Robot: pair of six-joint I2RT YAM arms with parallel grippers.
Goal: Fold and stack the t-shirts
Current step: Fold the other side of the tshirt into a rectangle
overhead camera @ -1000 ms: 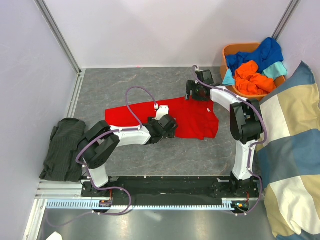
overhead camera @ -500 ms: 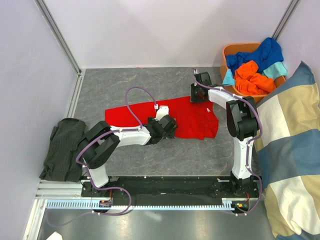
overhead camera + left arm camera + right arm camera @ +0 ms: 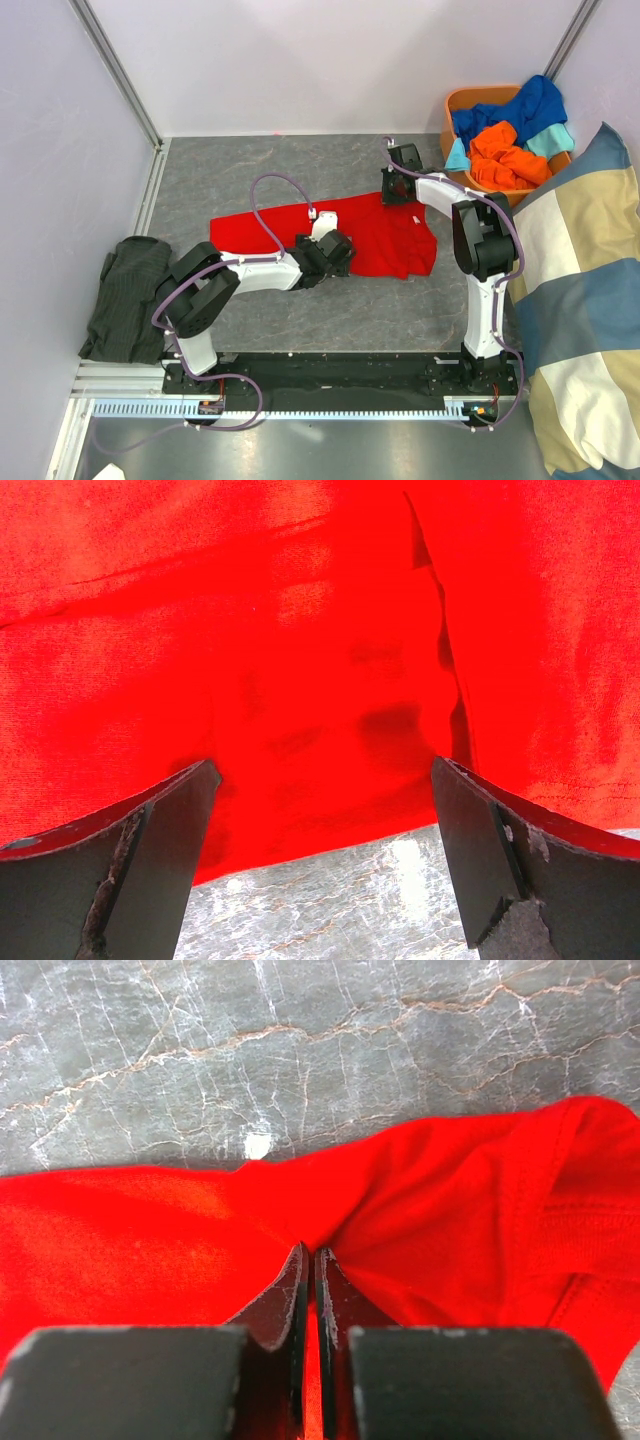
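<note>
My left gripper [image 3: 322, 772] hangs with its jaws spread wide over the near edge of the soft red short-sleeved t-shirt [image 3: 385, 238], gripping nothing. The shirt lies on the grey marbled table [image 3: 250, 170]. At its far edge my right gripper [image 3: 308, 1256] is closed, pinching red fabric. Beyond, the round orange basket [image 3: 454, 104] holds 3 more: a crumpled orange t-shirt [image 3: 503, 155], a royal blue t-shirt [image 3: 530, 104] and a light teal t-shirt [image 3: 557, 138].

Open tabletop [image 3: 250, 165] beyond and before the red t-shirt [image 3: 395, 240]; basket [image 3: 458, 98] far right, cushion [image 3: 590, 300] right, dark garment [image 3: 125, 300] left.
</note>
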